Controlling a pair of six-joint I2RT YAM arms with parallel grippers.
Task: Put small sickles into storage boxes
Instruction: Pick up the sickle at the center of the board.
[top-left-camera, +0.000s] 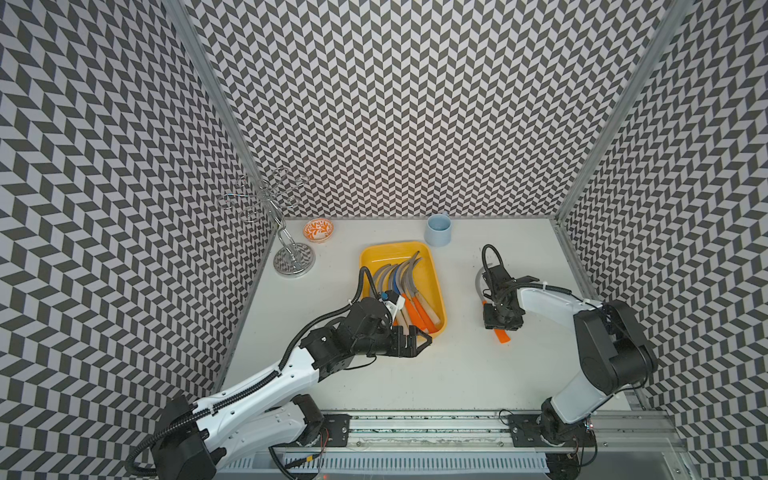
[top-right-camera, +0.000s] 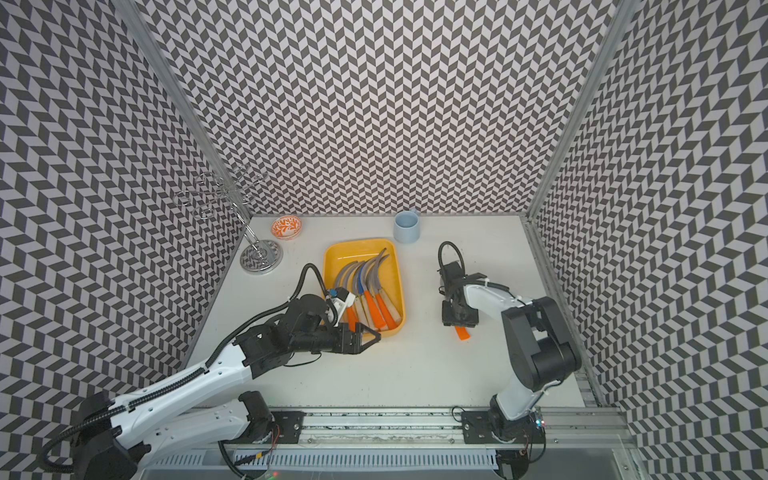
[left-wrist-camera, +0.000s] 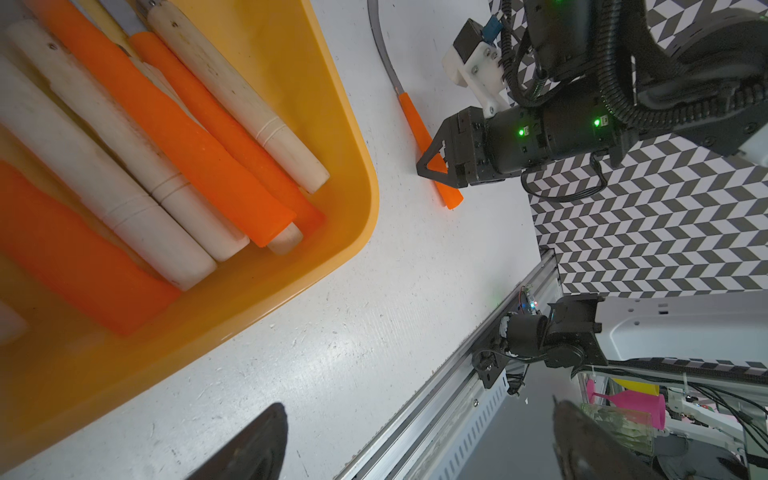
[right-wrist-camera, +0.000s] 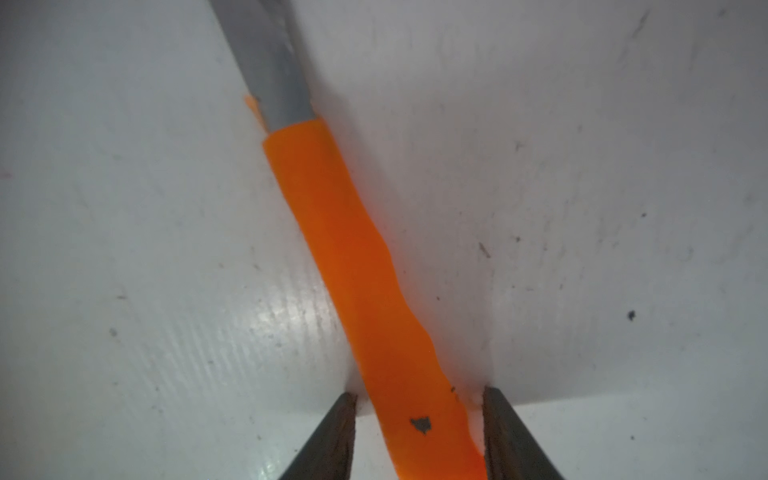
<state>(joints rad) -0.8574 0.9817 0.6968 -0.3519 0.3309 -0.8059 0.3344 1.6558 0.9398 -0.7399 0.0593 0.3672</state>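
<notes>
One loose sickle lies flat on the table, right of the tray and well apart from it. Its orange handle points near and its grey blade curves away far. The right gripper points down over the handle's near part. Its fingers are partly parted and straddle the handle: a sliver of table shows beside one, and the other sits just at the handle's edge. The sickle rests on the surface.

The other sickles lie side by side in the tray, handles near, blades far. Some grips are orange plastic and some pale wood with turned grooves; the curved blades are grey, one blue. The left gripper hovers at the tray's near edge, its fingers wide apart and empty.

The tray is glossy yellow plastic, shallow and round-cornered. The table is matt white, scuffed and speckled. An aluminium rail along its near edge carries both arm bases. Black-and-white chevron walls close the left, far and right sides. Along the far edge stand a pale blue cup, an orange-patterned bowl and, far left, a chrome wire rack.
</notes>
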